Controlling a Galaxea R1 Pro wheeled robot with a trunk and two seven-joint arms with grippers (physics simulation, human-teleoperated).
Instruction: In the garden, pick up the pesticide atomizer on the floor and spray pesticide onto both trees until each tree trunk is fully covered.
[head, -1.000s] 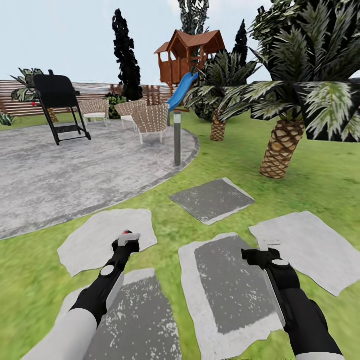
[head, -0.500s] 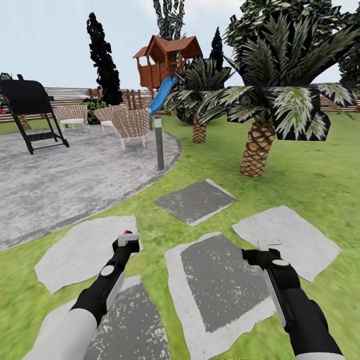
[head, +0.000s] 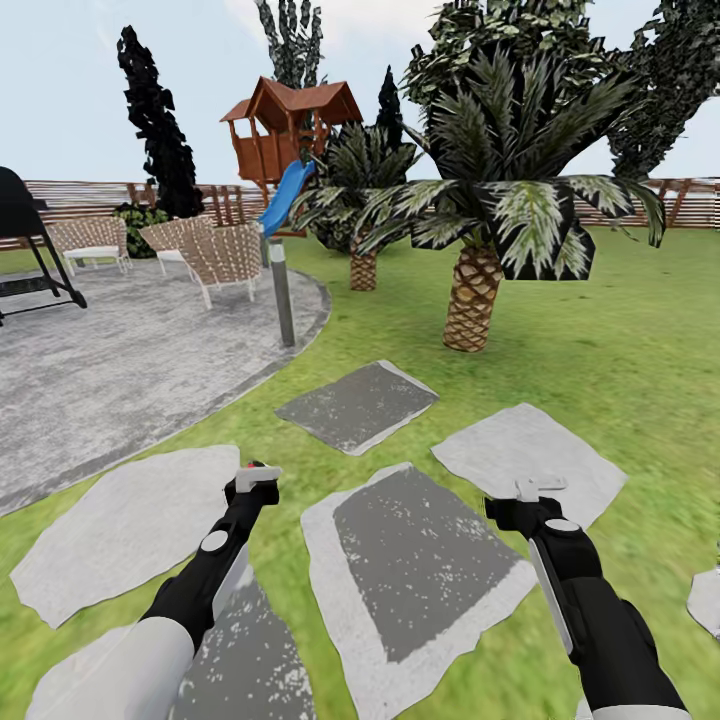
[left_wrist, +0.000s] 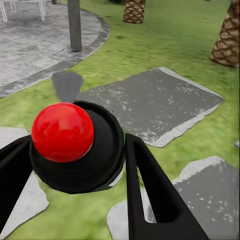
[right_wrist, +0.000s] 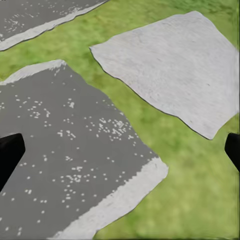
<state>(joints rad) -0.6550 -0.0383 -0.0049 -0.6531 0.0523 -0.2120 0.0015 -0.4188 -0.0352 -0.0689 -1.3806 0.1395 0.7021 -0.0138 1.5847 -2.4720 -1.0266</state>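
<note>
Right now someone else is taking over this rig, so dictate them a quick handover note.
Left tool: shut on the small black pesticide atomizer with a red knob.
Right tool: open and empty, above the grey stepping slabs in the green lawn.
Done: atomizer picked up.
Left: spraying both tree trunks. Ahead stands a short scaly-trunked palm, which is likely a target; probably drive on to reach the trees.

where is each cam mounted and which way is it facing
Head: on the head, looking forward and down at stepping stones, patio and palm; both arms show.
Left wrist: by the left hand, facing the grey post; it grips a red-capped black object.
Right wrist: by the right hand, looking down at stones.
Head and left wrist share the post.
</note>
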